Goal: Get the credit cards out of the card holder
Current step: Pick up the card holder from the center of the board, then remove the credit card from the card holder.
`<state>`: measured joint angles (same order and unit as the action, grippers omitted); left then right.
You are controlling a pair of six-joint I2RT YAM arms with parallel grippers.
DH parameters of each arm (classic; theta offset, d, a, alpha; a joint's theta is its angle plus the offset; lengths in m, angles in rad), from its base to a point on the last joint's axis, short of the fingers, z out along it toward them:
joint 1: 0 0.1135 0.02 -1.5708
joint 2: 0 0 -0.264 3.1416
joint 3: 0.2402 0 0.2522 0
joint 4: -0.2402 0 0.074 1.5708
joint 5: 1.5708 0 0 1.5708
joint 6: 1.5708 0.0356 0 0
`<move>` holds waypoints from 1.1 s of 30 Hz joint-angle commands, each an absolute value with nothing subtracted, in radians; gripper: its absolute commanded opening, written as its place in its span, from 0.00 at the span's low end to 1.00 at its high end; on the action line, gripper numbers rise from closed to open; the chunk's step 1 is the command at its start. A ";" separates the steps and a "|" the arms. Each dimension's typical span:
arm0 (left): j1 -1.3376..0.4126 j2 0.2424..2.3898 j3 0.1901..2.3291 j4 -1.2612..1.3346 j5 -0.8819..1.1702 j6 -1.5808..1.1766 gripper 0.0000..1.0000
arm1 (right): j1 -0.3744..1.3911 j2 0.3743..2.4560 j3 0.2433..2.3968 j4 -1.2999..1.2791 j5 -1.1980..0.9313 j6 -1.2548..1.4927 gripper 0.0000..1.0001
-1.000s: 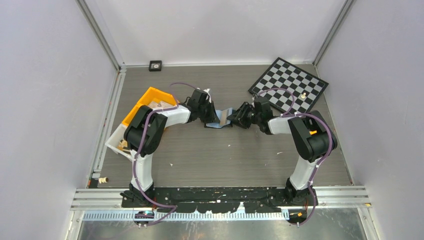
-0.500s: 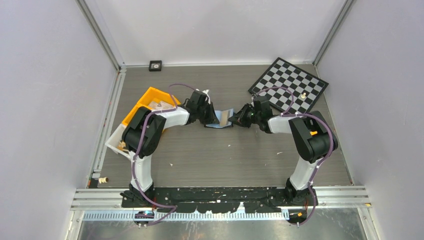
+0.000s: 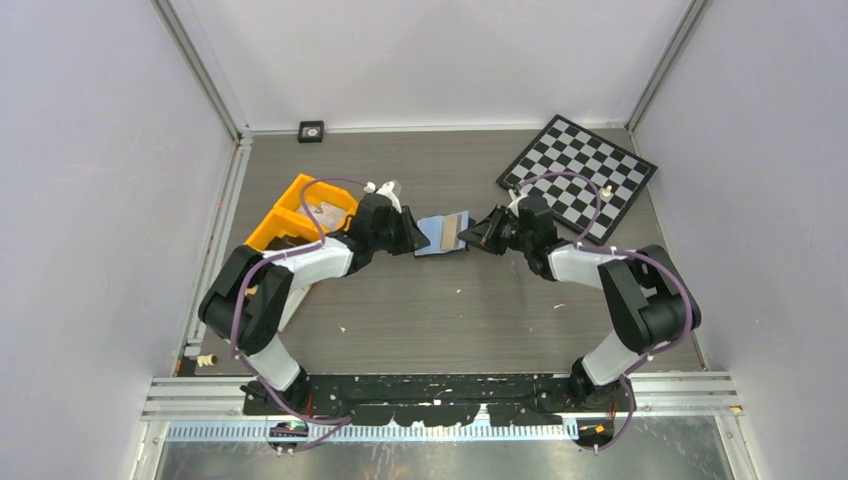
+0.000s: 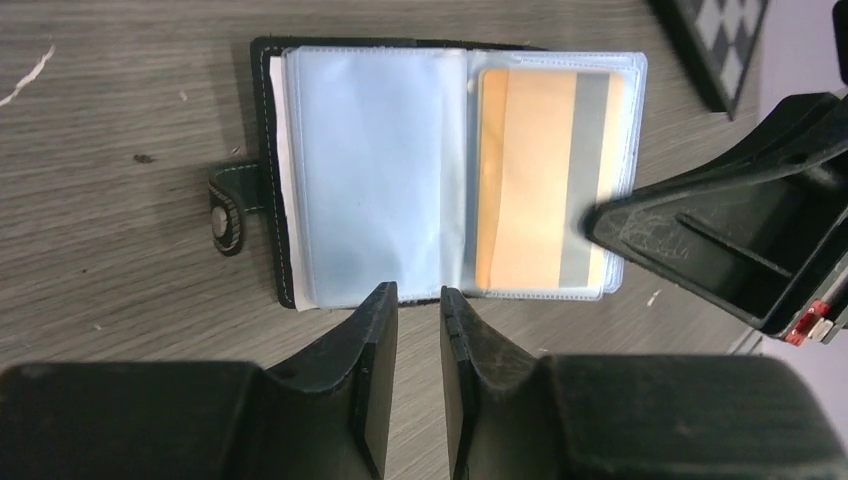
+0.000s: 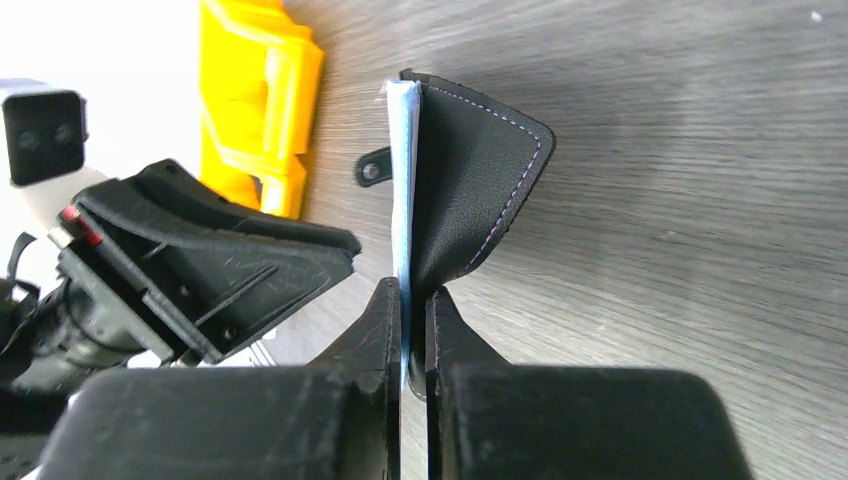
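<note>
Card holder (image 4: 380,170) open, orange-tan credit card (image 4: 540,180) in clear sleeve. Right gripper (image 5: 412,295) pinches sleeve-and-cover edge. Left gripper (image 4: 418,295) narrowly parted, empty, at holder's edge. Orange bin (image 5: 250,90) nearby, left.

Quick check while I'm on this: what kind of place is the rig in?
Probably a lab test cell: plain walls on aluminium rails enclose the table, with stray props, a chessboard and orange bin.

Black card holder (image 4: 400,170), pale blue inside; orange-tan credit card (image 4: 530,180) striped grey; black-and-white chequered board (image 3: 580,170); orange bin (image 3: 300,205); grey wood-grain tabletop (image 3: 450,310).
</note>
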<state>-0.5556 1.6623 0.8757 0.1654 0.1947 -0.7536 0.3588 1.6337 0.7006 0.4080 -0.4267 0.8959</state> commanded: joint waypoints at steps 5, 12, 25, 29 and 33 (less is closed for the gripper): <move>-0.554 1.556 0.838 0.316 0.228 -0.772 0.27 | 0.385 1.486 0.621 0.749 -0.528 0.898 0.01; -0.554 1.501 0.785 0.427 0.294 -0.804 0.30 | 0.420 1.467 0.598 0.821 -0.545 0.889 0.01; -0.553 1.408 0.774 0.377 0.265 -0.819 0.25 | 0.420 1.441 0.571 0.847 -0.518 0.894 0.01; -0.554 1.388 0.773 0.374 0.267 -0.832 0.25 | 0.419 1.438 0.569 0.835 -0.508 0.878 0.00; -0.554 1.377 0.767 0.408 0.304 -0.864 0.26 | 0.420 1.432 0.560 0.848 -0.506 0.878 0.00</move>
